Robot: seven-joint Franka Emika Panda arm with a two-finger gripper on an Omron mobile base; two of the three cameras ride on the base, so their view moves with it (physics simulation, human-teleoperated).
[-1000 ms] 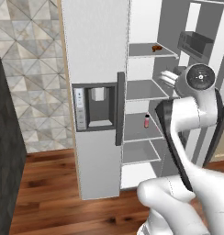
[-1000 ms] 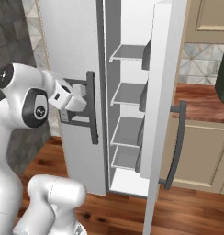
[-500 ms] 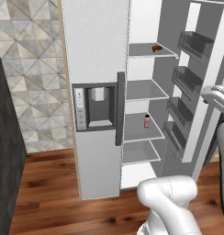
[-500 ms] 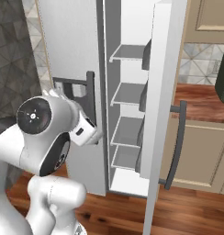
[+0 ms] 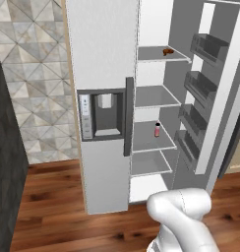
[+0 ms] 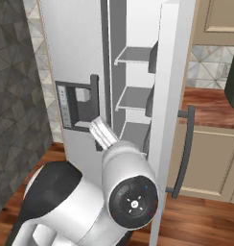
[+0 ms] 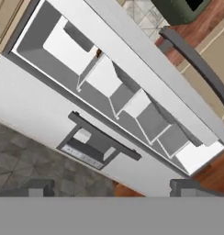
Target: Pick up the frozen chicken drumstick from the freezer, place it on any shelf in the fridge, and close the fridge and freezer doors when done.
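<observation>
Gripper (image 7: 111, 189): jaws spread wide, nothing between them; held back from the unit, well clear of every shelf

Drumstick (image 5: 167, 51): far ahead of the hand, on the top shelf (image 5: 159, 55) of the open compartment

Risk: a long reach past the open door (image 6: 169, 96) and its bins (image 5: 206, 47); a wrist clip there could swing the door

Views: left base view shows the pink bottle (image 5: 157, 129); right base view has the door hiding both
</observation>
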